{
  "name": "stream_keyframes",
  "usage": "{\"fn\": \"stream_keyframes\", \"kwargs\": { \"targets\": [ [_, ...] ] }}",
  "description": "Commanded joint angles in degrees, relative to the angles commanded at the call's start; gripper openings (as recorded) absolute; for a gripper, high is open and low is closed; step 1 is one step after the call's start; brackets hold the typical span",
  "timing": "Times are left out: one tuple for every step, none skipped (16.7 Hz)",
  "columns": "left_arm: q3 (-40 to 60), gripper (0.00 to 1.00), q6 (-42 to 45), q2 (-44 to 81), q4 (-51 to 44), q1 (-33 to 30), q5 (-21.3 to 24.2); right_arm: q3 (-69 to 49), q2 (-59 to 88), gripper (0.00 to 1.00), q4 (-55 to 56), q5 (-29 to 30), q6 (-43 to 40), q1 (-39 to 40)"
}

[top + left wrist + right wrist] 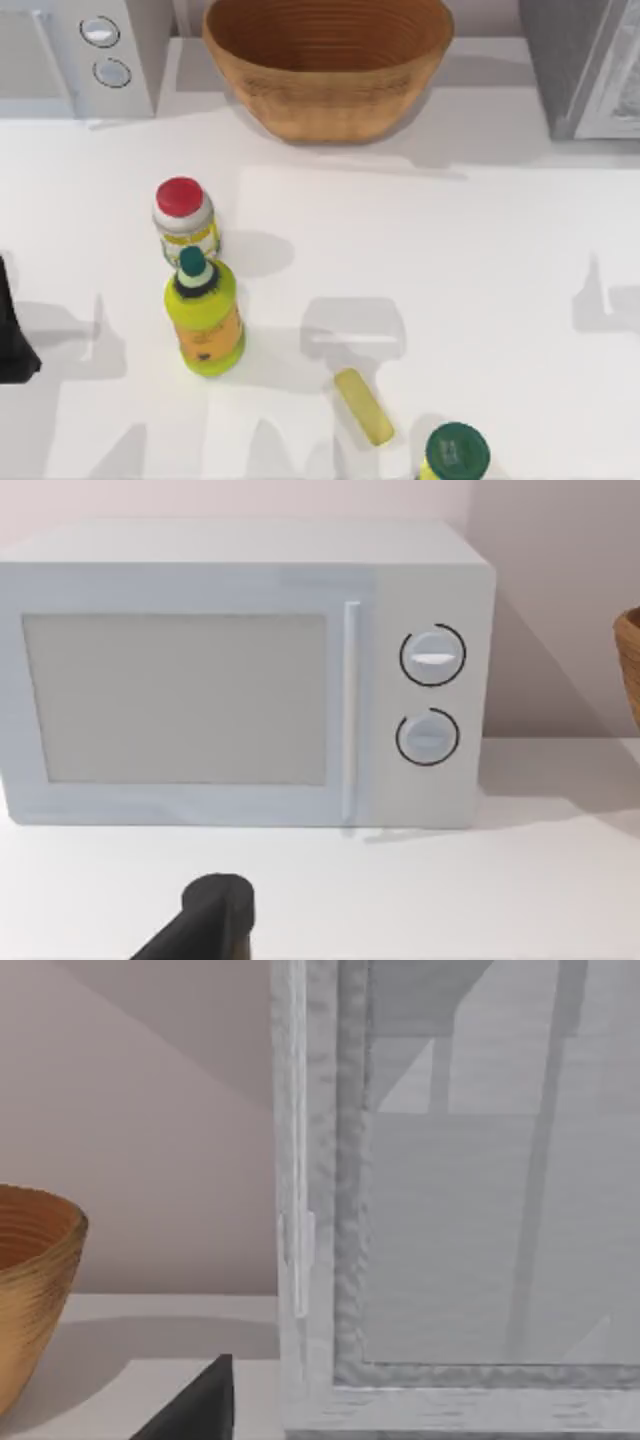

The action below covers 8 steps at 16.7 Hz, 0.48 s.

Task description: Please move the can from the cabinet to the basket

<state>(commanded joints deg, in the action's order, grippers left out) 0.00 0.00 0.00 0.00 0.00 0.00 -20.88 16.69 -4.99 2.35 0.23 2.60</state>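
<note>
Nearest the front edge of the white table [480, 260] stands a yellow bottle with a round dark-green lid [455, 452]. Just beside it, toward the left, lies a small pale-yellow oblong block [363, 407]. Farther back and to the left, a lime-green bottle with an orange label and a narrow dark-green cap [205, 320] stands upright. A red-capped jar with a silvery body [184, 220] stands right behind it, the two about touching. The left arm [15, 340] is a dark shape at the table's left edge, level with the lime bottle. The left end effector [215, 912] hangs low over the table, facing the white appliance with two round knobs [250, 680] at the back left. Whether it is apart or together cannot be told. At the back centre sits the large tan woven wicker basket [330, 70]. At the back right stands the grey boxy cabinet [560, 60] with its pale-framed door [320, 1210]. The right end effector [200, 1408] is close in front of that door, with the basket off to one side, and its state cannot be told either. The can is hidden, so where it lies relative to either end effector cannot be told.
</note>
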Motion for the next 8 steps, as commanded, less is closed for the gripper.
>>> {"fn": "stream_keyframes", "kwargs": {
  "targets": [
    [0.0, 1.0, 0.0, 0.0, 0.0, 0.0, 0.0, -4.71, 3.75, 1.0, -1.18, 0.55, 0.03, 0.5],
    [0.0, 1.0, 0.0, 0.0, 0.0, 0.0, 0.0, -9.69, 7.68, 1.0, -2.42, 1.13, 0.07, 1.03],
    [0.0, 1.0, 0.0, 0.0, 0.0, 0.0, 0.0, -14.9, 11.75, 1.0, -3.73, 1.73, 0.1, 1.57],
    [0.0, 1.0, 0.0, 0.0, 0.0, 0.0, 0.0, -20.25, 15.88, 1.0, -5.07, 2.35, 0.14, 2.11],
    [0.0, 1.0, 0.0, 0.0, 0.0, 0.0, 0.0, -25.69, 20.03, 1.0, -6.43, 2.99, 0.18, 2.67],
    [0.0, 1.0, 0.0, 0.0, 0.0, 0.0, 0.0, -31.16, 24.16, 1.0, -7.79, 3.62, 0.22, 3.21],
    [0.0, 1.0, 0.0, 0.0, 0.0, 0.0, 0.0, -36.61, 28.24, 1.0, -9.14, 4.25, 0.25, 3.75],
    [0.0, 1.0, 0.0, 0.0, 0.0, 0.0, 0.0, -41.98, 32.22, 1.0, -10.45, 4.86, 0.29, 4.28]
  ]
}}
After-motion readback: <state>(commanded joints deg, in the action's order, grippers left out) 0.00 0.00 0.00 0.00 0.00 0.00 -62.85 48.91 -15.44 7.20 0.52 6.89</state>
